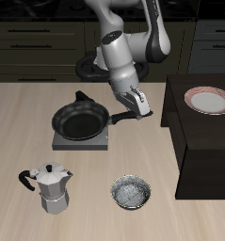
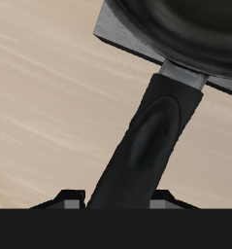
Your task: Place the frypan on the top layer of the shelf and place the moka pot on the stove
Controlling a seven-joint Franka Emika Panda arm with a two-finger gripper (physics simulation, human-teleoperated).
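the frypan (image 1: 81, 120) is sitting on the stove (image 1: 83, 141) in the middle left of the exterior view, its long black handle (image 2: 151, 136) sticking out toward the dark shelf (image 1: 206, 141) at the right edge. the gripper (image 1: 138, 112) is reaching down at the outer end of that handle, and in the wrist view the handle is running straight in between the two fingertips (image 2: 64, 197), which are showing on either side of it. whether the claw is already squeezing the handle or only straddling it, i cannot tell.

the moka pot (image 1: 51, 186) is standing in the lower left, near the table's front edge, with a small speckled bowl (image 1: 131, 193) beside it. a plate (image 1: 208, 99) is resting on the shelf top.

the likely trouble: a hold this far out on the handle is leaving the pan's weight hanging off the end, so the pan may be tipping or twisting in the fingers on the lift. the plate is also taking up part of the shelf top, so the pan may be knocking it while being set down.
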